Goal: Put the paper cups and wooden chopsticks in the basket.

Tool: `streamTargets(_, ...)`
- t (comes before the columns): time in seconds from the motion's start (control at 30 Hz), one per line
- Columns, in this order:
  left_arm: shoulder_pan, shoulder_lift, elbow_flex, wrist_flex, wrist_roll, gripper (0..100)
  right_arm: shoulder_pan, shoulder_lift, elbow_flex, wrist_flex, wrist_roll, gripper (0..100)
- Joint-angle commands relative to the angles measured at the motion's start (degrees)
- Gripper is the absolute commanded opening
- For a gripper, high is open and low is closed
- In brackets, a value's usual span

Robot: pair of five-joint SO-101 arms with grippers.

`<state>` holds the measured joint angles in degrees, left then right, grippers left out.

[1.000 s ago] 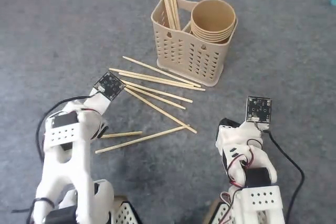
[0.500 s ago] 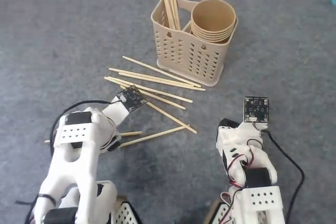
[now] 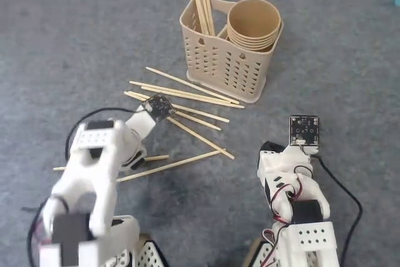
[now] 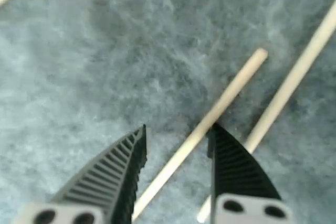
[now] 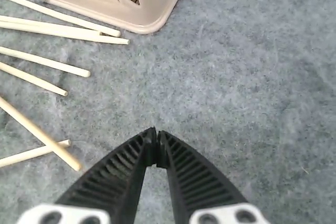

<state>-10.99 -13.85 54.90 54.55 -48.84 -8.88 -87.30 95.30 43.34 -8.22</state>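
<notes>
One chopstick lies on the carpet right between the spread-open fingers of the left gripper. Its long axis slants through the gap, maybe brushing one finger. Right gripper sits clenched and empty, farther off. The basket is beyond.

Our left pincer: jaws parted, angled downward. Our right pincer: jaws pressed together, angled downward.
</notes>
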Motion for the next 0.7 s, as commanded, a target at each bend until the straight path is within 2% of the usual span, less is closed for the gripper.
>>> streamTargets(0.0,-0.1,9.9,-10.9,6.4,0.8,18,0.6,-1.0,-0.6,0.4,0.6,0.8)
streamTargets(0.1,0.1,13.0,-12.4,8.9,0.8,13,0.6,-1.0,-0.6,0.4,0.6,0.8)
streamTargets(0.2,0.7,13.5,-12.5,9.1,0.7,0,0.6,-1.0,-0.6,0.4,0.6,0.8)
streamTargets(0.33,1.3,13.4,-12.2,10.2,0.8,1,0.6,-1.1,-0.6,0.4,0.5,0.8)
streamTargets(0.5,0.7,11.1,-15.3,15.3,1.0,1,0.5,-1.1,-0.6,0.4,0.4,0.8)
streamTargets(0.67,-2.5,-1.1,-15.7,15.1,8.9,1,-1.5,-1.1,-2.5,5.8,2.7,0.9)
